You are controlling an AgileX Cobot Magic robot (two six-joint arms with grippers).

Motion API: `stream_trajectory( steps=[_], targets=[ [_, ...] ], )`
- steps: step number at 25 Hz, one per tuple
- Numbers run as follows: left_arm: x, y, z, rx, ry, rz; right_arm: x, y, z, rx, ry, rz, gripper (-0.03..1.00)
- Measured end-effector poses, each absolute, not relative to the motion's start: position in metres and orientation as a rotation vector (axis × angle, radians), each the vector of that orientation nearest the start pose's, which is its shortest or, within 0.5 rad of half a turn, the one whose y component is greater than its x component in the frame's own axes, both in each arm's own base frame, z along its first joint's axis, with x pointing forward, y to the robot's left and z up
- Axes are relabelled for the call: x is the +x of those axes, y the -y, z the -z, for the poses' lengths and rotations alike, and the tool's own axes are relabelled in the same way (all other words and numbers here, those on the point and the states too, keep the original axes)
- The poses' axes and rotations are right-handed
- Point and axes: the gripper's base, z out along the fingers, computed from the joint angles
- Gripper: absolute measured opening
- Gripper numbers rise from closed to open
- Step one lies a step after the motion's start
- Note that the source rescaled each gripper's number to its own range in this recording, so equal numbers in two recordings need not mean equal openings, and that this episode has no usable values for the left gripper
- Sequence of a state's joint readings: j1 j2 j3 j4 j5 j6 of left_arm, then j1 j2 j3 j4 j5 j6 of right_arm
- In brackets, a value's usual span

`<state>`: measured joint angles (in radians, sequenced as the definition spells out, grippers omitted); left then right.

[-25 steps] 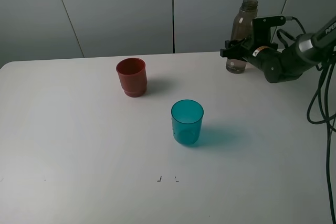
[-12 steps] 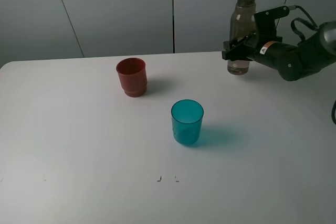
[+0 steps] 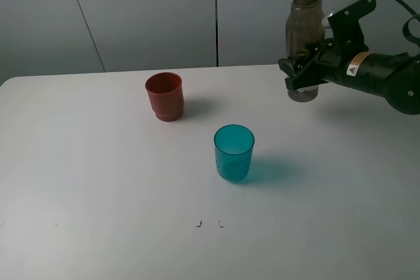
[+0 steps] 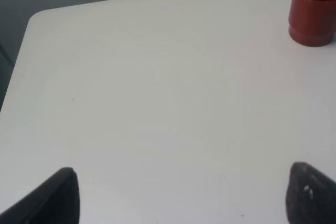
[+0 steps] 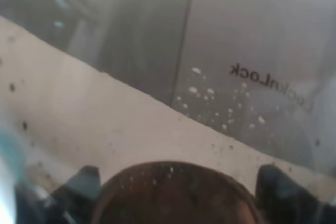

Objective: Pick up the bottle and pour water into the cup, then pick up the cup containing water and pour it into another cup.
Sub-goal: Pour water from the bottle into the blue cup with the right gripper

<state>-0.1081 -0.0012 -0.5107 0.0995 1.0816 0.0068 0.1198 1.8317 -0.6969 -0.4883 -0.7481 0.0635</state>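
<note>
White table, bottle upright, neck up, clamped in right tool

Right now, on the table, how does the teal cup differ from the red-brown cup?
The teal cup is translucent; the red-brown cup is opaque. The teal cup has smooth, tapered sides; the red-brown cup steps in to a narrower base. The teal cup stands nearer the high camera, the red-brown cup farther back and left. Both stand upright on the white table and look similar in size.
</note>
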Motion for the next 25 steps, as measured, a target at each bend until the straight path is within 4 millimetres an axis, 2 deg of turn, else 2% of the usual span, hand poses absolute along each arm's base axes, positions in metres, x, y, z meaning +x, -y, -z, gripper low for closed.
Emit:
stream_trajectory(
  steps=[7, 13, 18, 25],
  targets=[
    [-0.007, -0.009, -0.279, 0.111, -2.047, -0.056, 0.296, -0.086, -0.158, -0.688, -1.752, -0.257, 0.03],
    [-0.007, -0.009, -0.279, 0.111, -2.047, -0.056, 0.28, -0.101, -0.155, -0.766, -1.742, -0.29, 0.03],
    [-0.007, -0.009, -0.279, 0.111, -2.047, -0.056, 0.277, -0.107, -0.154, -0.866, -1.699, -0.252, 0.03],
    [-0.007, -0.009, -0.279, 0.111, -2.047, -0.056, 0.279, -0.105, -0.154, -1.005, -1.603, -0.081, 0.03]
  ],
)
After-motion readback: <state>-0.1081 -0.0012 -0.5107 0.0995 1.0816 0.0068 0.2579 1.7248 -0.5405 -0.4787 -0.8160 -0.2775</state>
